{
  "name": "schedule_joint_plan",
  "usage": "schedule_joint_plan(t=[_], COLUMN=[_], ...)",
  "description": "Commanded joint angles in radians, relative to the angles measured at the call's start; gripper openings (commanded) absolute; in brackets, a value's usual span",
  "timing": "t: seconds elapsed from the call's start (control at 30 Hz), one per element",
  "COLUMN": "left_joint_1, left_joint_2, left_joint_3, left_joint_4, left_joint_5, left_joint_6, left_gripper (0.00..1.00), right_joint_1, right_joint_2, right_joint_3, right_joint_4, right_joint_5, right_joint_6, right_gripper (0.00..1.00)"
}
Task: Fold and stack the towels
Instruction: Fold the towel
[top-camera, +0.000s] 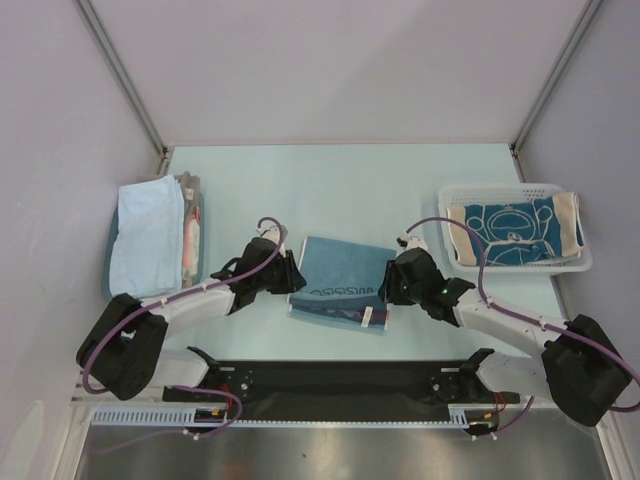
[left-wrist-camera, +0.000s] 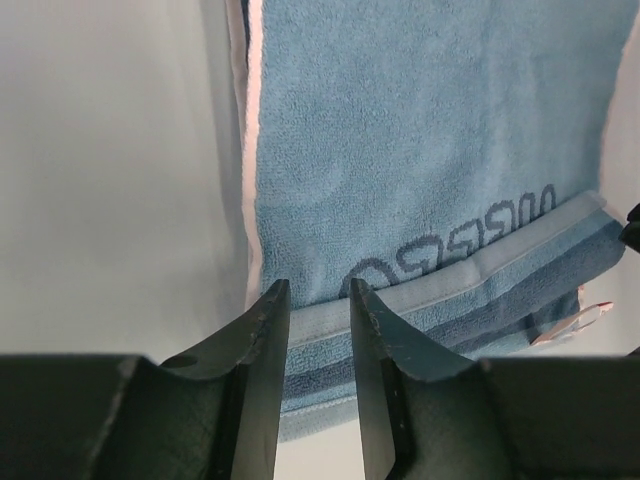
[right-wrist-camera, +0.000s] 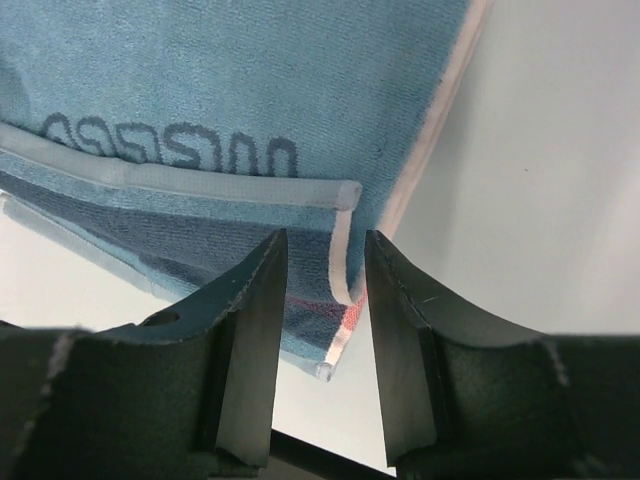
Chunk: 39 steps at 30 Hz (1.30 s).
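A blue towel with a key-pattern border (top-camera: 338, 282) lies folded on the table between the arms. It fills the left wrist view (left-wrist-camera: 420, 130) and the right wrist view (right-wrist-camera: 220, 80). My left gripper (top-camera: 296, 276) is open, its jaws just over the towel's left edge (left-wrist-camera: 320, 300). My right gripper (top-camera: 386, 287) is open over the towel's right corner with the white hem (right-wrist-camera: 325, 250). A plain light blue towel (top-camera: 147, 238) lies folded on the left. A dark teal towel with white line drawing (top-camera: 512, 232) lies in the basket.
A shallow teal tray (top-camera: 201, 225) at the left holds the light blue towel and a pinkish-beige cloth (top-camera: 187, 240) beside it. A white mesh basket (top-camera: 500, 190) stands at the right. A black bar (top-camera: 340, 385) runs along the near edge.
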Motion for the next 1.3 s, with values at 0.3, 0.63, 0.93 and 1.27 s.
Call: schedule_joint_plan(t=[0.3,0.63,0.93,1.27], left_joint_1=[-0.037,-0.065,-0.117,-0.176], left_joint_2=[0.014,0.017,0.016,0.007], left_joint_3=[0.023,0.008,0.009,-0.006], left_joint_4=[0.024,0.020,-0.017,-0.069], left_joint_5=[0.046,0.072,0.085,0.056], left_joint_6=[0.018,0.021,0.038,0.052], left_gripper=[0.35,0.34,0.34,0.34], right_joint_1=[-0.001,0.013,0.013,-0.035], right_joint_2=[-0.029,-0.077,-0.082,-0.028], right_joint_3=[0.017,-0.031,-0.031,0.001], right_joint_4=[0.082,0.061,0.053,0.073], right_joint_5=[-0.078,-0.102,-0.076,-0.069], right_joint_6=[-0.015,-0.006,-0.012,-0.041], right_gripper=[0.39,0.37,0.37,0.40])
